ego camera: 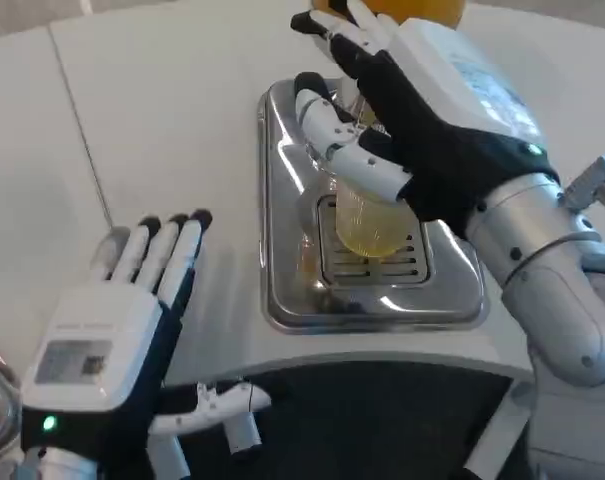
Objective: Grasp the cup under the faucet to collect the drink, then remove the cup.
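White tabletop (182, 110) fills the view, with a seam line running down its left part and a curved near edge. Set near that edge, right of centre, is a polished metal drip tray (282, 250) with a slotted grate (382, 262) in its middle. On the grate stands the cup (367, 225), clear and showing yellowish liquid (level not readable). The right hand (422, 130) reaches in from the right edge, forearm angled up and leftward, black palm turned toward the cup and fingers (342, 145) open above it, not grasping it. An orange object (417, 10) shows at the far edge above the hand. The left hand (132, 310) hovers near the near-left corner, back upward, fingers straight and extended, holding nothing, thumb off the near edge.
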Robot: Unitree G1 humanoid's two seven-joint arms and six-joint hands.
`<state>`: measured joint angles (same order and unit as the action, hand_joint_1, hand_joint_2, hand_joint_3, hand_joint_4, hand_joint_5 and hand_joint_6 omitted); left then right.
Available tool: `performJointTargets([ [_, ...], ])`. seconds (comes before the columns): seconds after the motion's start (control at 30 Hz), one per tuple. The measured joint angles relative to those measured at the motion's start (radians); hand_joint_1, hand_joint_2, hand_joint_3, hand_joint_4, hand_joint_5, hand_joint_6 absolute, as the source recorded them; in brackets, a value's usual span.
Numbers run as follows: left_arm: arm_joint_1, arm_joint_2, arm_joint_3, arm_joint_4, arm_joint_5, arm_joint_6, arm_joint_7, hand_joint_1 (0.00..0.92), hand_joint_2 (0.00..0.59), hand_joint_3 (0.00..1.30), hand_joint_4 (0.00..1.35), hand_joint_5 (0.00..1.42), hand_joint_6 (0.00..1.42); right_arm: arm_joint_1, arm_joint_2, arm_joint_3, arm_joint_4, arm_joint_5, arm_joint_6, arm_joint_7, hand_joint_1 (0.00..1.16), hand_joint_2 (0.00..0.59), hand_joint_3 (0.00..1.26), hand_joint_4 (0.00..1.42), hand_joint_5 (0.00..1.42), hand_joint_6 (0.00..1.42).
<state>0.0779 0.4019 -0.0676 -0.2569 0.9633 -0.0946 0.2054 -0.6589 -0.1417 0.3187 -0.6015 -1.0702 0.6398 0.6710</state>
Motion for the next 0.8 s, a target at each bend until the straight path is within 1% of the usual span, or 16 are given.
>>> performJointTargets([
  [0.13, -0.046, -0.008, -0.028, 0.019, 0.000, 0.013, 0.001, 0.002, 0.017, 0.00, 0.00, 0.00, 0.01, 0.013, -0.004, -0.015, -0.039, 0.000, 0.000, 0.030, 0.00, 0.586, 0.13, 0.00, 0.00, 0.00],
  [0.23, -0.054, -0.011, -0.041, 0.026, 0.000, 0.018, 0.001, 0.003, 0.019, 0.00, 0.00, 0.00, 0.01, 0.026, -0.005, -0.022, -0.062, -0.003, -0.001, 0.044, 0.00, 0.586, 0.13, 0.00, 0.00, 0.00],
  [0.4, -0.067, -0.019, -0.071, 0.050, 0.000, 0.028, 0.004, 0.004, 0.021, 0.00, 0.00, 0.00, 0.02, 0.032, -0.003, -0.034, -0.066, 0.002, -0.004, 0.047, 0.00, 0.586, 0.13, 0.00, 0.00, 0.00],
  [0.67, -0.115, -0.027, -0.098, 0.072, 0.013, 0.037, 0.004, 0.005, 0.022, 0.00, 0.00, 0.00, 0.02, 0.055, -0.002, -0.050, -0.062, 0.021, -0.037, 0.019, 0.00, 0.586, 0.13, 0.00, 0.00, 0.00],
  [0.73, -0.120, -0.027, -0.104, 0.076, 0.014, 0.039, 0.004, 0.005, 0.022, 0.00, 0.00, 0.00, 0.02, 0.074, 0.006, -0.059, -0.069, 0.027, -0.044, -0.003, 0.00, 0.586, 0.11, 0.00, 0.00, 0.00],
  [0.8, -0.122, -0.026, -0.108, 0.082, 0.014, 0.041, 0.004, 0.005, 0.022, 0.00, 0.00, 0.00, 0.03, 0.099, 0.021, -0.069, -0.082, 0.030, -0.048, -0.040, 0.00, 0.586, 0.09, 0.00, 0.00, 0.00],
])
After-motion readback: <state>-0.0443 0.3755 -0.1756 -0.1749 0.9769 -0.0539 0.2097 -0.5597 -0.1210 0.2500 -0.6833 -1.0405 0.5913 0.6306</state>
